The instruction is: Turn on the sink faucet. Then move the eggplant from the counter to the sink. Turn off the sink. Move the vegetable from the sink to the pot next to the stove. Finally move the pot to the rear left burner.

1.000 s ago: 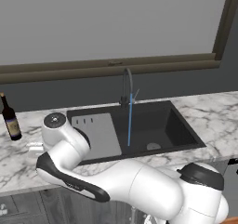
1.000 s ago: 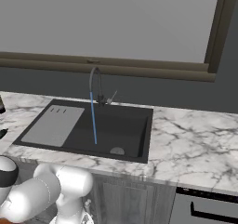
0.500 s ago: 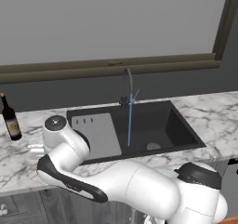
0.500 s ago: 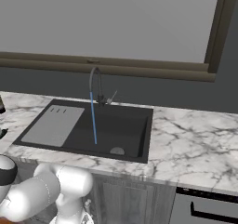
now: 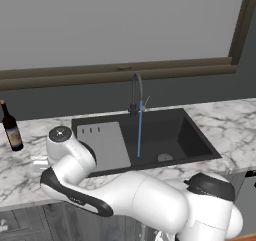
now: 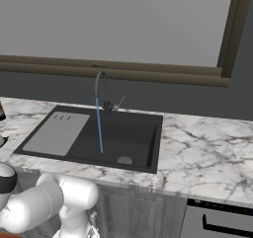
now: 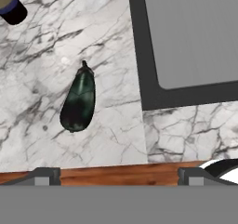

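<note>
eggplant point(image 7: 78, 101): dark green-purple, lying on the marble, left of centre in the hand view, stem end toward frame top; free, nothing touching it
pincer point(image 7: 116, 177): spread wide, the two dark tips sit far apart at the bottom of the hand view, left tip near lower left, right tip right of centre; empty; eggplant lies above and between them, nearer the left tip, apart from both
worktop point(image 7: 111, 65): white-grey marble, carries the eggplant; a wood-coloured strip of floor runs across the lower hand view
sink point(image 5: 187, 134): black, centre of left base view, basin on its right, flat grey drainboard on its left; in the hand view its dark rim and grey drainboard take the upper right, just beside the eggplant but apart
faucet point(image 5: 136, 91): dark curved neck at the sink's back edge, centre frame
water stream point(image 5: 140, 130): thin blue line from the spout down into the basin, running
drain point(image 5: 164, 157): round, on the basin floor right of the stream
bottle point(image 5: 10, 127): dark, labelled, upright on the worktop at far left of left base view; its base shows at the upper left corner of the hand view, well apart from the eggplant
window frame point(image 5: 150, 70): dark brown sill along the wall behind the faucet
</note>
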### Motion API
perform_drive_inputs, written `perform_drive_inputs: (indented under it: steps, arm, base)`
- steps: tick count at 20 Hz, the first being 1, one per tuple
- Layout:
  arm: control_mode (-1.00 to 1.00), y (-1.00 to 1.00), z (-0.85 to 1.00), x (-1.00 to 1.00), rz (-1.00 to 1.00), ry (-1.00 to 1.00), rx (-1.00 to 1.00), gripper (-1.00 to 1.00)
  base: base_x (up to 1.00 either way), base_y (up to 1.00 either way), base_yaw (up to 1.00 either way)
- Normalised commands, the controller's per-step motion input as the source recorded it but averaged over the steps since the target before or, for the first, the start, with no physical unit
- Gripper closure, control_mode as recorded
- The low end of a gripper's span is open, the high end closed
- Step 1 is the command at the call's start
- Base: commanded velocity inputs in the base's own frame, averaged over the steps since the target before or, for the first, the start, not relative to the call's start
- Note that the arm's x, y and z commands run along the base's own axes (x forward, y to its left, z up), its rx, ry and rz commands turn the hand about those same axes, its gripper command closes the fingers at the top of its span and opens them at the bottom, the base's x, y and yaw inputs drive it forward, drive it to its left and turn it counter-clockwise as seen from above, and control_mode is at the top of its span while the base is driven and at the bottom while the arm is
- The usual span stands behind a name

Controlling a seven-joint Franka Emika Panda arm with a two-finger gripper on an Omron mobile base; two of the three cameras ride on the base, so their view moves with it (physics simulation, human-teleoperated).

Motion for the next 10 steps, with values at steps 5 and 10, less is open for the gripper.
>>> perform_drive_inputs:
  steps: [5, 10]
  arm:
    - [-1.00, 0.02, -0.14, 0.07, 0.00, 0.00, 0.00, -1.00]
    - [-1.00, 0.06, -0.15, 0.13, 0.00, 0.00, 0.00, -1.00]
  base:
    - [0.00, 0.00, 0.00]
    - [0.00, 0.00, 0.00]
